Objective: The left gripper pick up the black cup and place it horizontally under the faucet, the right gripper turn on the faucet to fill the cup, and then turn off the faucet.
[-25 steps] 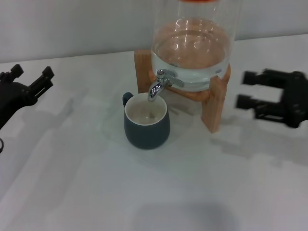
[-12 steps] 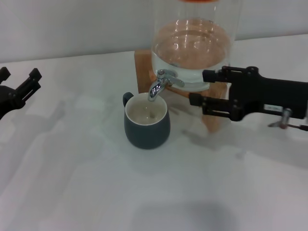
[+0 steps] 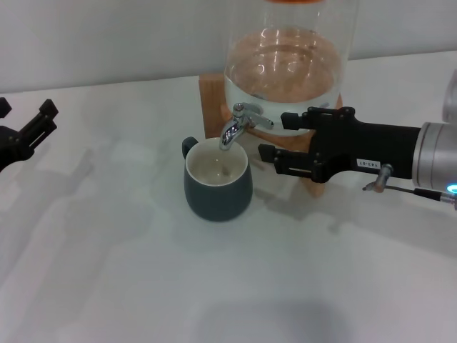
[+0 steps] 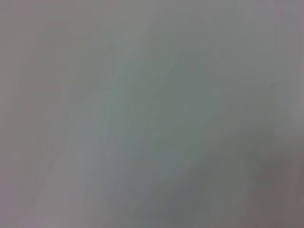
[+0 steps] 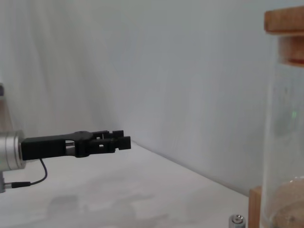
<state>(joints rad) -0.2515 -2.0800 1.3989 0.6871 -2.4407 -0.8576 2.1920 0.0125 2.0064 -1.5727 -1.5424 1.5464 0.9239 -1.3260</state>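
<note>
The black cup (image 3: pixel 218 182) stands upright at frame centre on the white table (image 3: pixel 143 286), directly below the faucet (image 3: pixel 239 123) spout. The faucet projects from the glass jar (image 3: pixel 289 71) on its wooden stand (image 3: pixel 318 168). The right gripper (image 3: pixel 275 134), fingers spread, sits just right of the faucet lever, not gripping it. The left gripper (image 3: pixel 25 125) rests open at the left edge, well apart.
</note>
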